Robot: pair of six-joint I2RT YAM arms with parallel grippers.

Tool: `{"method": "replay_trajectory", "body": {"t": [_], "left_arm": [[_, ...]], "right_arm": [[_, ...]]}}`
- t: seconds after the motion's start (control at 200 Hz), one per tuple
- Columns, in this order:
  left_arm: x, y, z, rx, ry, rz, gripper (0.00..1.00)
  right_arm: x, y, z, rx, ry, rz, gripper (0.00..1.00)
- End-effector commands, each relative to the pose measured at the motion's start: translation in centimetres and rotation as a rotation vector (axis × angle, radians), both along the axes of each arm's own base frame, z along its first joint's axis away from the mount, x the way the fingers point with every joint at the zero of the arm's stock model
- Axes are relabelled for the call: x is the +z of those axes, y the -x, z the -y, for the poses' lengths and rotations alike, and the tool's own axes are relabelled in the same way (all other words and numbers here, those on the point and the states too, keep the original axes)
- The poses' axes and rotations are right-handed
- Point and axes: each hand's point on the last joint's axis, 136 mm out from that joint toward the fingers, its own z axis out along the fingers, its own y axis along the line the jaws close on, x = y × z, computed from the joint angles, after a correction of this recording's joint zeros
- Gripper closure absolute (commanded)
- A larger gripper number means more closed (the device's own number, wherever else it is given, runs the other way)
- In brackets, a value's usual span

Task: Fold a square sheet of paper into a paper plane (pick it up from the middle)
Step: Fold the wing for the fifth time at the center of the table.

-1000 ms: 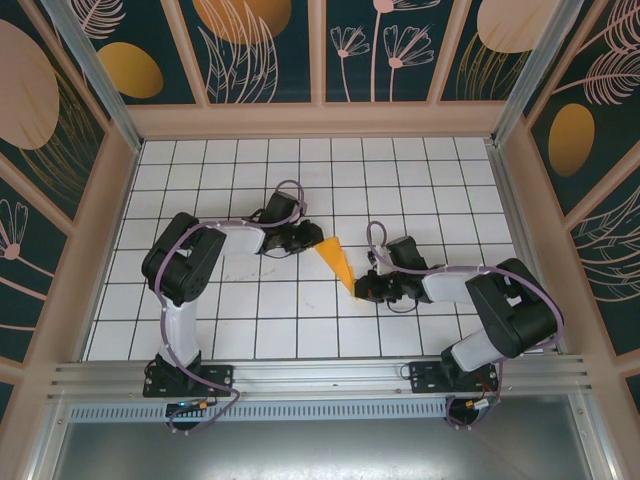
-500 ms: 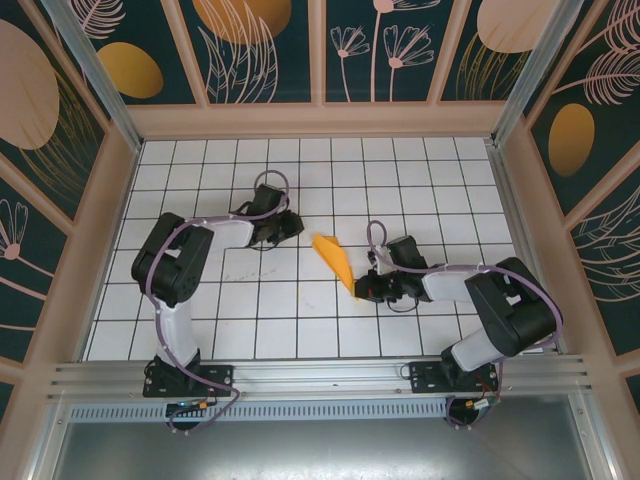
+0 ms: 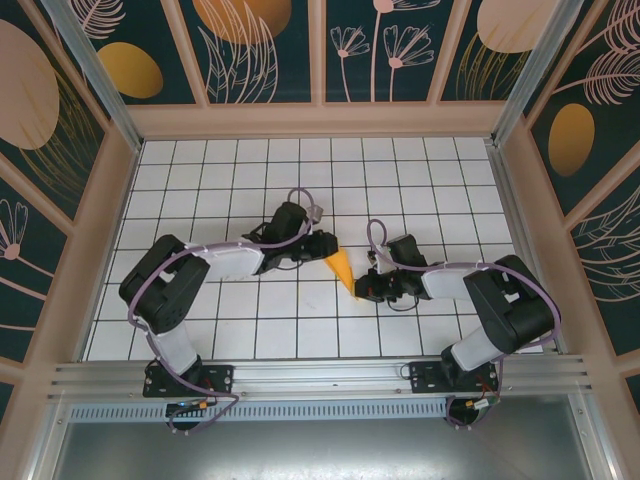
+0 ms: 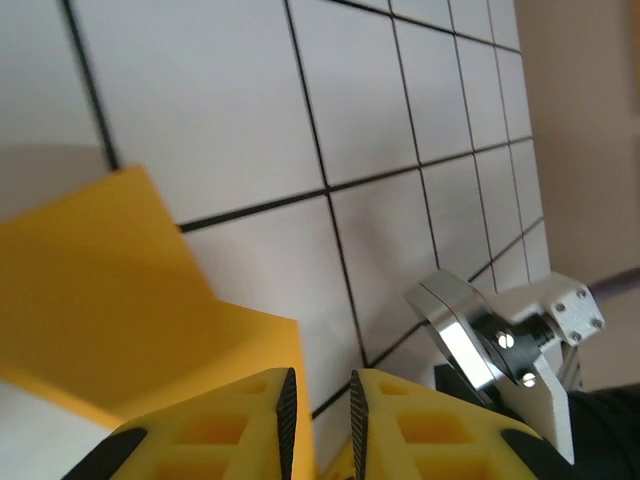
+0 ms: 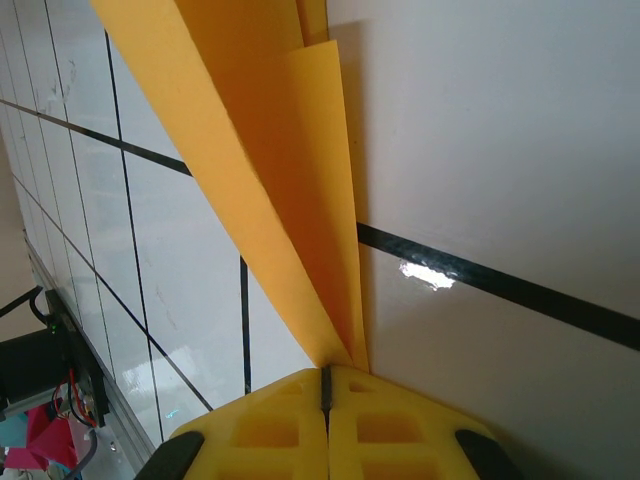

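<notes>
White grid table, patterned walls around. Your right gripper has its fingers pressed together on the paper, clamping its narrow tip. In the wrist view the folded layers fan out toward 12 o'clock. Your left gripper has its fingers a thin slit apart over the paper's wide end, nothing pinched; can't tell if they touch it. The paper lies mid-table, tip at 5 o'clock, wide end at 11.

— What is the left arm doing?
— Stretching low toward the middle, the left gripper holding its fingers slightly parted.
— And the right?
— The right gripper is pinching the paper plane tight.
</notes>
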Motion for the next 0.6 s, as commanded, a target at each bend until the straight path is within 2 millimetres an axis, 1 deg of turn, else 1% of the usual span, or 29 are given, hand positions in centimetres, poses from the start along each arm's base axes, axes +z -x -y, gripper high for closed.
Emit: {"method": "replay_trajectory", "body": {"t": [0.0, 0.07, 0.13, 0.29, 0.355, 0.415, 0.445, 0.495, 0.5, 0.51, 0.595], "left_arm": [[-0.1, 0.4, 1.4, -0.044, 0.067, -0.016, 0.74], [0.0, 1.1, 2.4, -0.087, 0.086, -0.020, 0.73], [-0.3, 1.3, 2.9, -0.104, 0.082, -0.024, 0.72], [-1.8, 1.3, 3.2, -0.097, 0.055, -0.050, 0.69], [-2.9, 1.1, 2.9, -0.081, 0.024, -0.057, 0.68], [-4.1, 0.4, 2.3, -0.038, -0.021, -0.061, 0.68], [-5.1, 0.3, 1.8, -0.014, -0.056, -0.071, 0.68], [-6.8, 0.2, 1.0, 0.019, -0.112, -0.096, 0.69], [-6.5, -0.2, 1.2, 0.023, -0.108, -0.088, 0.69], [-6.5, -0.5, 1.3, 0.029, -0.111, -0.084, 0.70], [-8.8, -0.6, 0.4, 0.069, -0.188, -0.127, 0.74]], "right_arm": [[-4.4, 3.9, 3.2, -0.021, 0.175, -0.180, 0.93], [-4.4, 3.8, 3.2, -0.023, 0.178, -0.181, 0.93], [-4.5, 3.8, 3.2, -0.024, 0.179, -0.181, 0.93], [-4.5, 3.9, 3.3, -0.026, 0.182, -0.184, 0.93], [-4.5, 3.9, 3.3, -0.025, 0.181, -0.185, 0.92], [-4.5, 4.0, 3.3, -0.025, 0.182, -0.185, 0.92], [-4.5, 4.0, 3.3, -0.023, 0.182, -0.184, 0.92], [-4.4, 3.9, 3.3, -0.023, 0.182, -0.182, 0.93], [-4.4, 3.9, 3.3, -0.024, 0.182, -0.182, 0.93], [-4.4, 4.0, 3.3, -0.023, 0.181, -0.183, 0.93], [-4.2, 4.0, 3.3, -0.024, 0.181, -0.181, 0.93]]}}
